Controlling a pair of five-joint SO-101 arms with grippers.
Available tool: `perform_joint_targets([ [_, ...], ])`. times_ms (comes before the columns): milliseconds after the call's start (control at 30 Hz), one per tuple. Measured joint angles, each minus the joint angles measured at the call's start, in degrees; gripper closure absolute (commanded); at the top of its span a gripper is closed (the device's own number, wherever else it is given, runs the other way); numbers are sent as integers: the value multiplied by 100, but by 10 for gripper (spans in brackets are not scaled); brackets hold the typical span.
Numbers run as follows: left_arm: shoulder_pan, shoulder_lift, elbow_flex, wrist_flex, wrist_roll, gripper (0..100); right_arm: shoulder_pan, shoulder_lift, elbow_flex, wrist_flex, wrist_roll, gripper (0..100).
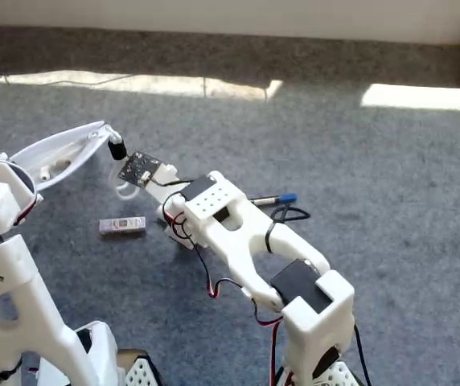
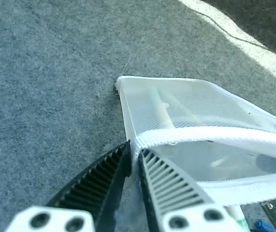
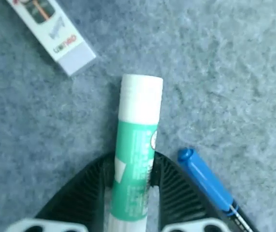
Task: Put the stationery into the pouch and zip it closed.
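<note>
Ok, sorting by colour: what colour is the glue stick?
Glue stick: green with a white cap, clearest in the right wrist view.

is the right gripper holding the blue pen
No, the right gripper is shut on the green glue stick, while the blue pen lies beside it on the carpet.

High cam overhead, tilted down across carpet (image 1: 391, 209). Wrist cams close, low over it. Shared: pouch (image 1: 61, 157) (left), eraser (image 1: 122, 226) (right).
</note>
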Motion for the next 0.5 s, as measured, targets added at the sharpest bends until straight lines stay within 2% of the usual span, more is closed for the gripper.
perform_joint_targets([
  [233,0,0,0,0,0,993,149,-554,0,958,26,992],
  [400,0,0,0,0,0,993,158,-571,0,1468,782,987],
  [500,0,0,0,0,0,993,158,-571,0,1512,914,932],
])
